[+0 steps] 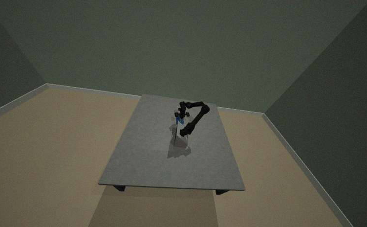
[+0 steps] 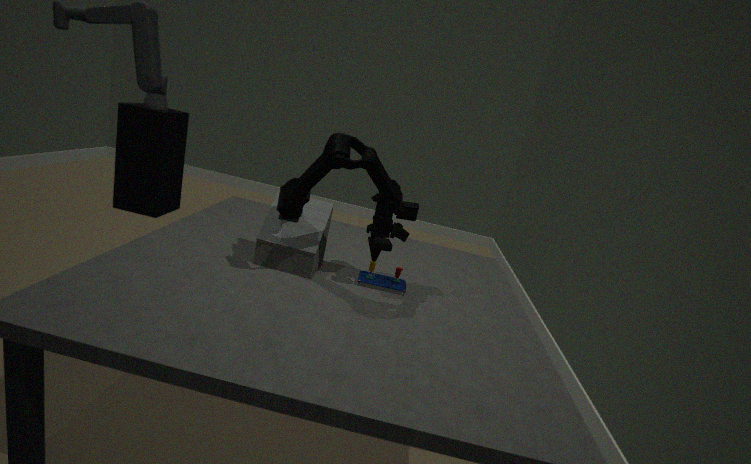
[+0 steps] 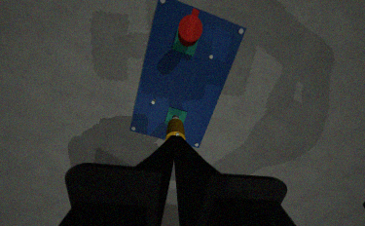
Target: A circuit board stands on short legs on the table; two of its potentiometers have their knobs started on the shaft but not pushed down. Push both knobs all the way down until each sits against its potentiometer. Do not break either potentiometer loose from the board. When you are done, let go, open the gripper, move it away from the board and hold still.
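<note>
A blue circuit board (image 3: 191, 83) (image 2: 382, 282) (image 1: 182, 121) lies on the grey table (image 2: 251, 322). A red knob (image 3: 190, 26) (image 2: 398, 270) stands raised on its green potentiometer (image 3: 185, 48) at the board's far end. A yellow knob (image 3: 175, 131) (image 2: 372, 265) stands on the shaft of the near green potentiometer (image 3: 176, 116). My gripper (image 3: 175, 140) (image 2: 375, 253) (image 1: 181, 115) is shut, fingertips together, right above the yellow knob and touching or almost touching its top. The fingers hide the knob's near side.
The arm's base stands on a grey block (image 2: 294, 242) left of the board. A black box with a grey arm-shaped mount (image 2: 148, 158) hangs beyond the table's far left corner. The table edge lies well right of the board.
</note>
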Motion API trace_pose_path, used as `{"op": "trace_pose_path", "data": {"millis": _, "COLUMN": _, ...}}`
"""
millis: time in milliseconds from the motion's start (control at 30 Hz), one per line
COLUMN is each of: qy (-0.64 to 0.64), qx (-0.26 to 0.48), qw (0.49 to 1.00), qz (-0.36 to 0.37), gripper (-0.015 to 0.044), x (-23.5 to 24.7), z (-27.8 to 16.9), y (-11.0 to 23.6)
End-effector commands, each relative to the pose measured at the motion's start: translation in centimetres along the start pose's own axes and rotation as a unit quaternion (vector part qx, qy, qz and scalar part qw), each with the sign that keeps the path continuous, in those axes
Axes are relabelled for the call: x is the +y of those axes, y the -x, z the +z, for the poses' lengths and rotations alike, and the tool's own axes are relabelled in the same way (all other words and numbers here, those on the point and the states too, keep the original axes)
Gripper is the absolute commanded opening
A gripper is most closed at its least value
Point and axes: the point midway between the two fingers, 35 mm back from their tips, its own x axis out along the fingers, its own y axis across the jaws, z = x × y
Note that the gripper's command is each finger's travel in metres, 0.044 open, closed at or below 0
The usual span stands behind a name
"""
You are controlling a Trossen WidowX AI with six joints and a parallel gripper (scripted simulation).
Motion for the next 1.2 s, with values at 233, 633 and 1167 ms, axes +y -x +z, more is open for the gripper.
{"op": "trace_pose_path", "data": {"millis": 233, "qy": -0.006, "qx": 0.007, "qw": 1.000, "qz": -0.002, "gripper": 0.0000, "x": -0.1, "z": 0.0, "y": -1.6}}
{"op": "trace_pose_path", "data": {"millis": 633, "qy": -0.006, "qx": 0.007, "qw": 1.000, "qz": -0.002, "gripper": 0.0000, "x": -0.1, "z": 0.0, "y": -2.0}}
{"op": "trace_pose_path", "data": {"millis": 1167, "qy": -0.006, "qx": 0.007, "qw": 1.000, "qz": -0.002, "gripper": 0.0000, "x": -0.1, "z": 0.0, "y": -2.3}}
